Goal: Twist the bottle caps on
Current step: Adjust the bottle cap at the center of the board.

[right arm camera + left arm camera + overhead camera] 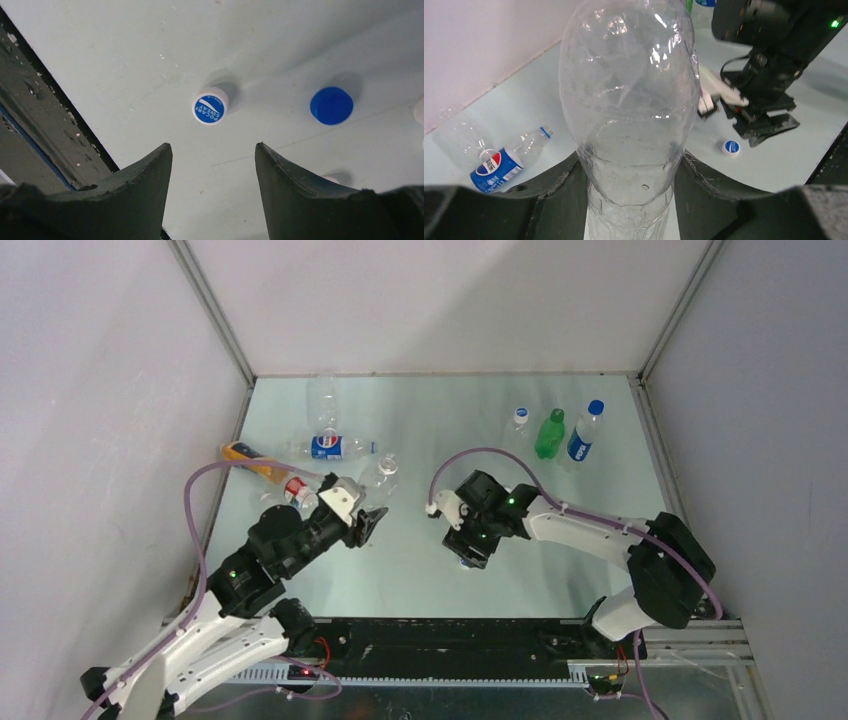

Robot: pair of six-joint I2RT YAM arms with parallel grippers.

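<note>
You've got eight bottles: three capped bottles standing far right, four loose bottles far left, one clear bottle clamped in left gripper. Right gripper spread wide, empty, over several caps on table, including white-blue cap, blue cap.

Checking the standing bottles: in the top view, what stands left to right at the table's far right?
Small clear bottle → green bottle → blue-capped bottle
</note>
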